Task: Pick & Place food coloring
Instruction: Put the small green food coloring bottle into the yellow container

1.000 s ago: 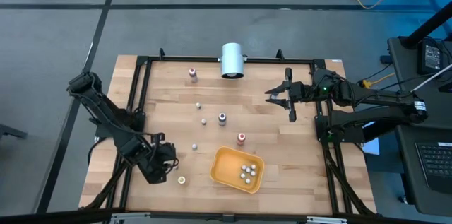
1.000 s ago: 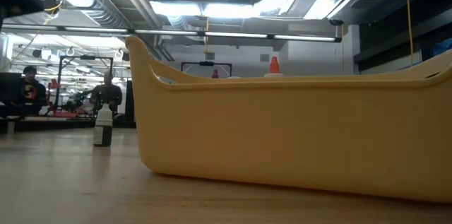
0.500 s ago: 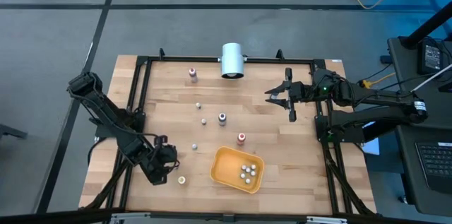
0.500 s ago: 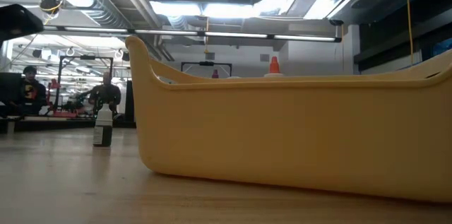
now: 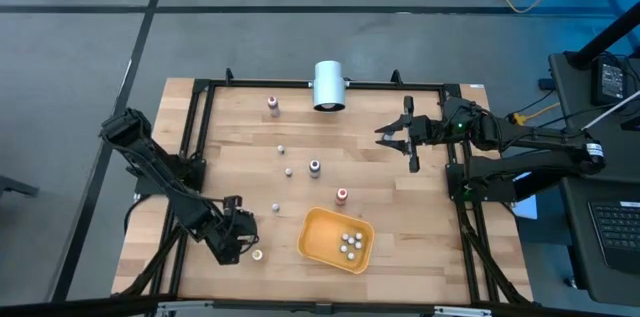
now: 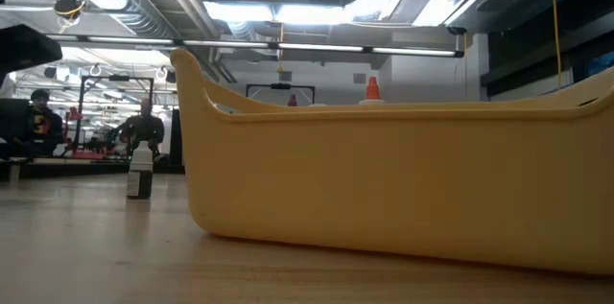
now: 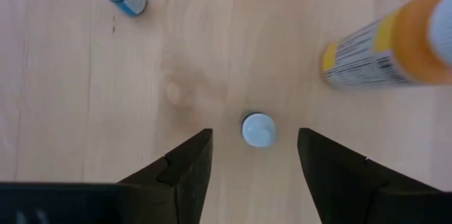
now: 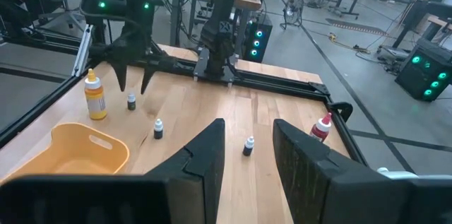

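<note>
The food coloring bottles are scattered on the wooden table [image 5: 400,217]. One with a white cap [image 7: 258,129] stands upright just below and between the fingers of my open left gripper [image 7: 254,146], untouched; in the high view my left gripper [image 5: 235,240] hides it. An orange-bodied bottle [image 5: 257,254] stands beside it. Others stand farther off [image 5: 275,207] [image 5: 314,166] [image 5: 341,195] [image 5: 273,106]. Several lie in the orange tray [image 5: 318,247]. My right gripper [image 5: 408,142] hovers open at the far right, holding nothing.
A big white cylinder [image 5: 328,85] stands at the far edge. A black frame rail [image 5: 300,83] runs around the table. In the low view the tray wall [image 6: 403,179] fills most of the picture, with one bottle [image 6: 140,172] left of it. People show in the room behind.
My left gripper has come down toward the table, over the white-capped bottle, shifting slightly toward the tray. The right arm and the bottles have kept still.
</note>
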Tool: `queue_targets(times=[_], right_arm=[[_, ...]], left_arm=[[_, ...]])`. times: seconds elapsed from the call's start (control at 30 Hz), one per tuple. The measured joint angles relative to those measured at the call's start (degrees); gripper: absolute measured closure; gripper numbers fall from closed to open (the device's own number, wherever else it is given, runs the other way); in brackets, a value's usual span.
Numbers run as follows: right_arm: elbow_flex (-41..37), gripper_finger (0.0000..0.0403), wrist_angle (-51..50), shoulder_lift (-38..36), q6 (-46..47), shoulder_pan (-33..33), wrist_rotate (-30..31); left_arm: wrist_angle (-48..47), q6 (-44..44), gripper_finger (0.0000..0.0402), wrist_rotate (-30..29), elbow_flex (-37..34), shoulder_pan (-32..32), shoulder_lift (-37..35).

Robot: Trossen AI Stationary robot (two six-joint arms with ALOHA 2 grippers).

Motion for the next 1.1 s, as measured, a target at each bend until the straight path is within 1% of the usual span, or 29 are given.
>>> queue_targets(times=[0.13, 0.27, 0.4, 0.57, 0.8, 1.1], right_arm=[[0.0, 0.0280, 0.0, 0.0, 0.0, 0.0, 0.0], [0.0, 0.0280, 0.0, 0.0, 0.0, 0.0, 0.0], [0.0, 0.0280, 0.0, 0.0, 0.0, 0.0, 0.0], [0.0, 0.0280, 0.0, 0.0, 0.0, 0.0, 0.0], [0.0, 0.0280, 0.0, 0.0, 0.0, 0.0, 0.0], [0.0, 0.0280, 0.0, 0.0, 0.0, 0.0, 0.0]], left_arm=[[0.3, 0.0, 0.0198, 0.0, 0.0, 0.0, 2.0], [3.2, 1.3, 0.0198, 0.0, 0.0, 0.0, 3.5], [4.1, 1.4, 0.0198, 0.0, 0.0, 0.1, 5.1], [4.3, 1.4, 0.0208, 0.0, 0.0, 0.3, 6.1], [4.3, 1.4, 0.0243, -0.1, 0.0, 1.2, 6.1], [4.1, 1.5, 0.0307, 1.4, 0.0, 2.2, 6.1]])
